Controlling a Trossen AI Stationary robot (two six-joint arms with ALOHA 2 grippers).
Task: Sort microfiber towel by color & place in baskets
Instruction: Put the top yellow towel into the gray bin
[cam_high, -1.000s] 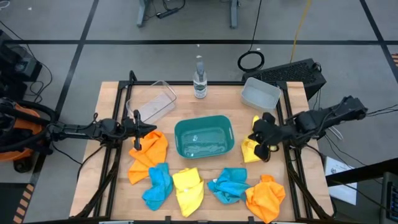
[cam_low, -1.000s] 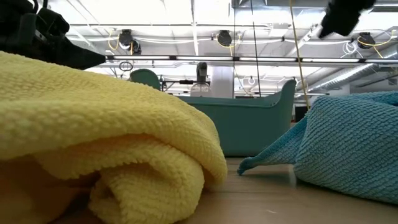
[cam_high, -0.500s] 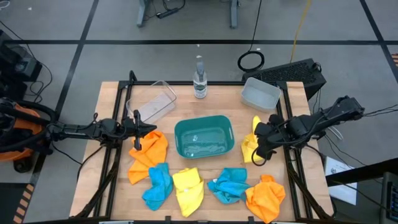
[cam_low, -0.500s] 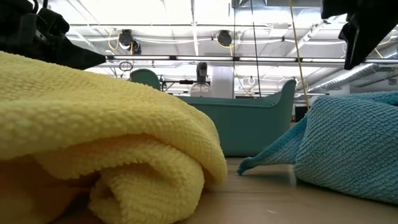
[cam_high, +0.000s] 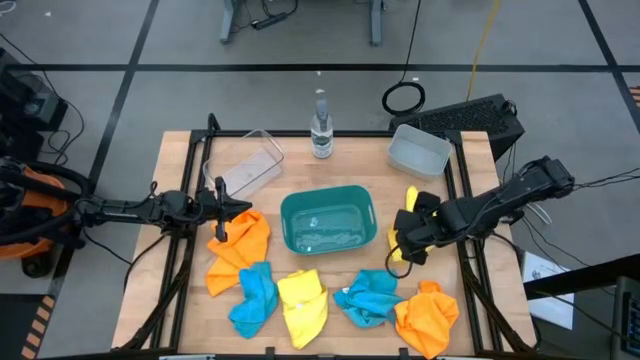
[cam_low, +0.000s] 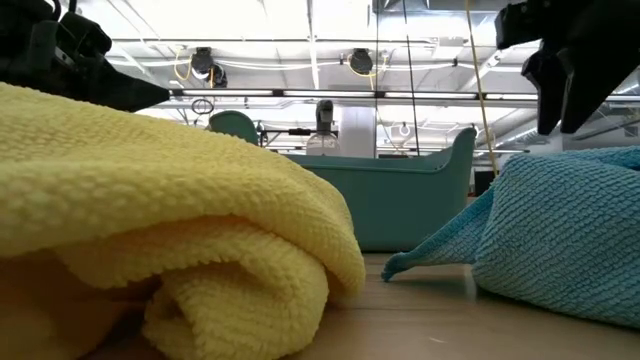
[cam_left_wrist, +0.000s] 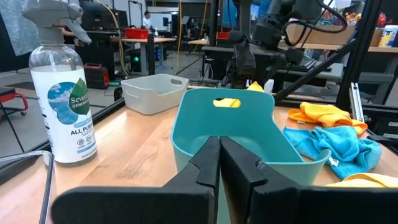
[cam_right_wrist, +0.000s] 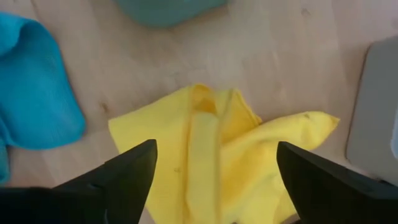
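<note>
Microfiber towels lie along the wooden counter (cam_high: 180, 150) at its 6 o'clock edge: a yellow towel (cam_high: 303, 305) between a blue towel (cam_high: 251, 298) and a second blue towel (cam_high: 368, 297), and an orange towel (cam_high: 428, 318) at 5 o'clock. At centre stands the teal rectangular plastic tub (cam_high: 327, 220). At 9 o'clock, the left claw (cam_high: 218, 207) is closed, empty, beside another orange towel (cam_high: 243, 245). At 3 o'clock, the right claw (cam_right_wrist: 214, 165) is open above a crumpled yellow towel (cam_right_wrist: 217, 149). Farthest off, at 11 o'clock the clear tub (cam_high: 246, 165), at 12 o'clock a clear spray bottle (cam_high: 320, 130), at 1 o'clock the pale grey tub (cam_high: 417, 153).
</note>
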